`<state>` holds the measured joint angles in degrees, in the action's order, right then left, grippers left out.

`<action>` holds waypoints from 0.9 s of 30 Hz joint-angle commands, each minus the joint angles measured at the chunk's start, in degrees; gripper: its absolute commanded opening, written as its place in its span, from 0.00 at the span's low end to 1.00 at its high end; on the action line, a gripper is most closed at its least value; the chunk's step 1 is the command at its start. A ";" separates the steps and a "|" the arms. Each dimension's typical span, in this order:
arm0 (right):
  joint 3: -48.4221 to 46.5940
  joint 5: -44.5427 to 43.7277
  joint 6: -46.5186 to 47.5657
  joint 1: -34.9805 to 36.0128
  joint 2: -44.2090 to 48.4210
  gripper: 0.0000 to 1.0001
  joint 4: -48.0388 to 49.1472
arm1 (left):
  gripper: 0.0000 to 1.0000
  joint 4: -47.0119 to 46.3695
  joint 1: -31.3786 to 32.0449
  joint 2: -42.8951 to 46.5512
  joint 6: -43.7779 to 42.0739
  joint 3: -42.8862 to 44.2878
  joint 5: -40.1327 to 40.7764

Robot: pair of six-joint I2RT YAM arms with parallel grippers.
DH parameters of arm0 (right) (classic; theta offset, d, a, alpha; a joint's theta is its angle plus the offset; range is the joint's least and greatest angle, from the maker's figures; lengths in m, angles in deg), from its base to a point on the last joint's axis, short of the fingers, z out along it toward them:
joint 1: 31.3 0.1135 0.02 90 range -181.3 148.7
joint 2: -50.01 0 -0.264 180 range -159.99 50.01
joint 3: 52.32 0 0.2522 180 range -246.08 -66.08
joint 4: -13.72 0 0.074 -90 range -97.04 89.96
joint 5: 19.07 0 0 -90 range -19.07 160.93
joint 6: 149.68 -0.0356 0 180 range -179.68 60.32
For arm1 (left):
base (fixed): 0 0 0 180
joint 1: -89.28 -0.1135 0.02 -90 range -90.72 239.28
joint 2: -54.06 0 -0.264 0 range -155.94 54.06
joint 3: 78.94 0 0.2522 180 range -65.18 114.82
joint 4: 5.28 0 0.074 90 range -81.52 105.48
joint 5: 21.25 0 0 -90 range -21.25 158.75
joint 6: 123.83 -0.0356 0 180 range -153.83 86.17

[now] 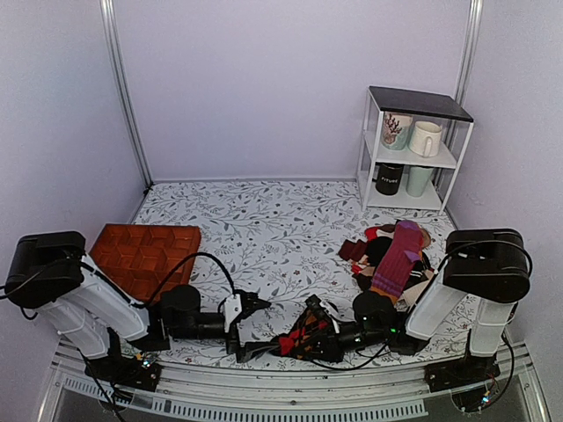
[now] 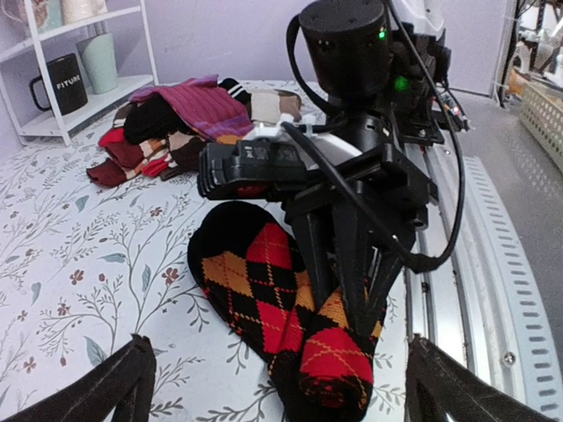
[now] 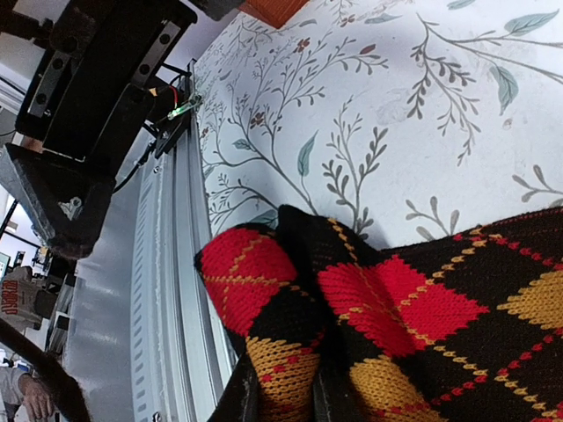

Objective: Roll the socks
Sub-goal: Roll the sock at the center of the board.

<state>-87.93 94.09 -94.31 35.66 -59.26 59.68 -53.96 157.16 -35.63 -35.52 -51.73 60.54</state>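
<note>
Ten entries, largest first; clock directions are read on the overhead view, with twelve at the far wall.

1. Table point(image 1: 264, 220) — pale cloth printed with leafy sprigs.
2. Left arm point(image 1: 97, 303) — based at seven o'clock, lying low along the near edge and pointing toward the centre.
3. Right arm point(image 1: 440, 303) — based at five o'clock, also low, pointing toward the centre.
4. Shelf point(image 1: 413, 101) — white frame with a dark top, at two o'clock.
5. Box with compartments — rust-orange, at nine o'clock.
6. Heap of loose socks point(image 1: 396, 255) — maroon, purple and tan, at four o'clock.
7. The socks point(image 1: 299, 338) — black argyle pair with red and orange diamonds, at six o'clock by the near edge. The end toward the left arm is doubled over.
8. Right gripper point(image 1: 310, 327) — pinching the socks from above, just behind the doubled end.
9. Left gripper point(image 1: 262, 325) — spread wide. The socks lie just beside it at its three o'clock. In the left wrist view the doubled end sits between the fingers point(image 2: 114, 387), nearer the right-hand one and apparently touching neither.
10. White mug point(image 1: 425, 138) and black mug point(image 1: 389, 178) — on the shelf, the white one on the tier above the black one.
</note>
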 commanded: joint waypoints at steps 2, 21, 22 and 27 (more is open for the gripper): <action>2.60 0.13 1.06 0.62 -5.54 0.08 -25.27 | 0.99 4.03 0.24 -2.77 -1.59 3.68 -4.93; 2.16 0.31 1.57 0.61 -6.04 0.08 -25.62 | 0.75 0.00 0.32 -13.62 -1.34 6.15 -10.85; 2.16 0.31 1.58 0.55 -6.04 0.08 -25.62 | 0.74 0.07 0.30 -13.59 -1.29 6.26 -10.86; 2.24 0.29 1.63 0.55 -6.04 0.08 -25.62 | 0.65 1.94 0.33 -15.21 -1.37 7.69 -11.10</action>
<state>-88.96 94.96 -93.22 35.53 -59.50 58.39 -52.67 157.16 -48.88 -36.16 -45.58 50.51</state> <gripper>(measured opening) 0.147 0.679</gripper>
